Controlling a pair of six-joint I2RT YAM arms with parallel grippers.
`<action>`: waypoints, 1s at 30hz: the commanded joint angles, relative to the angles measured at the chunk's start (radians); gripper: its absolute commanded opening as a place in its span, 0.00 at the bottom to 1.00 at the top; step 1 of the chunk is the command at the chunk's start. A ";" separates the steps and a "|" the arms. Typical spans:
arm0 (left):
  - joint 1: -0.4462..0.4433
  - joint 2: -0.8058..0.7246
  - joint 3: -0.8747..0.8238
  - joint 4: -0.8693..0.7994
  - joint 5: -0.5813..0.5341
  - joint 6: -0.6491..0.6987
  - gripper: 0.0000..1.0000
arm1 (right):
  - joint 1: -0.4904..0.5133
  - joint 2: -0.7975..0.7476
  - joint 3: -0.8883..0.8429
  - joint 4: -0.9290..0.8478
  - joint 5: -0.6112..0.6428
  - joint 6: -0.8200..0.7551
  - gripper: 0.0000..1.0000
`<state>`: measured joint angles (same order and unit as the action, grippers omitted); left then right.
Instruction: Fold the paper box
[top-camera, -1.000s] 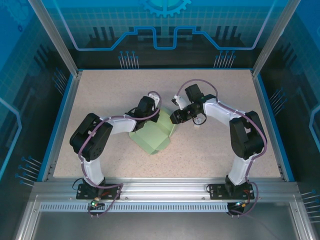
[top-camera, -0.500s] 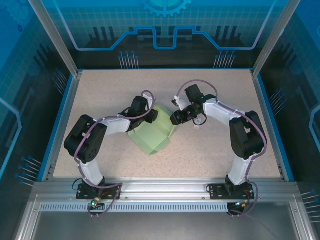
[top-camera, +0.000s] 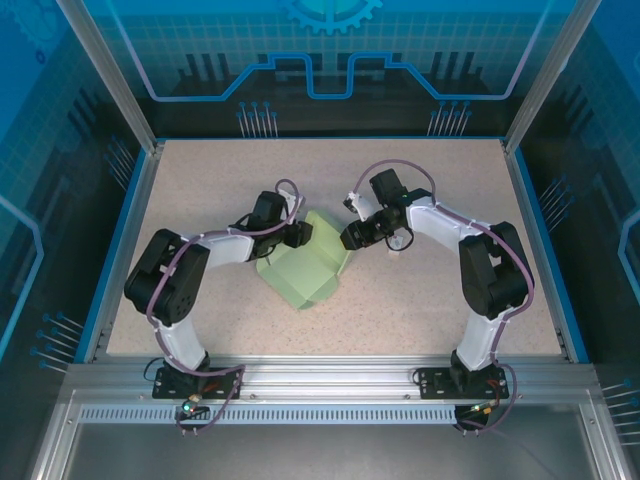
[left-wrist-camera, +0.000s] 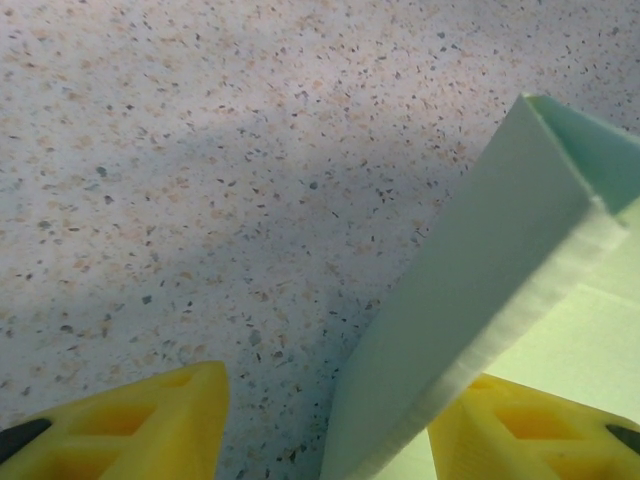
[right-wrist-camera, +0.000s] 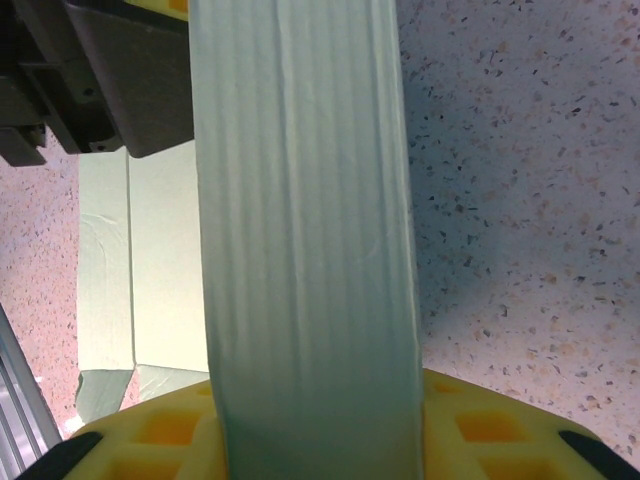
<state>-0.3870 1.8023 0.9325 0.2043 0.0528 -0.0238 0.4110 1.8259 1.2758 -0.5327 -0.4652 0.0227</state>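
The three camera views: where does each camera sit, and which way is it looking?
Top external: above and behind the arms, looking down at the table; both arms show, with the paper box between left gripper and right gripper.
Left wrist: on the left arm, looking past its open yellow fingers at a raised box wall.
Right wrist: on the right arm, looking along its fingers, closed on a box wall.
Shared: all show the mint box and speckled table.

The top camera looks steeply down from above and behind the arm bases (top-camera: 183, 372) over the whole table (top-camera: 430, 300), while both wrist cameras sit very close, all three sharing the paper box (top-camera: 305, 272) and the surface around it.
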 joint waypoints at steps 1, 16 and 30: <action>0.007 0.038 0.039 -0.025 0.042 0.015 0.55 | -0.007 0.021 0.002 -0.052 0.002 -0.004 0.27; -0.002 0.102 0.076 -0.026 -0.009 0.025 0.37 | -0.005 0.024 0.002 -0.051 -0.006 -0.001 0.26; -0.030 0.095 0.069 0.005 -0.165 -0.017 0.27 | 0.003 0.034 0.002 -0.047 -0.004 0.005 0.26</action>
<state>-0.4278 1.8961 0.9909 0.1993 -0.0383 -0.0269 0.4114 1.8324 1.2766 -0.5186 -0.4725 0.0315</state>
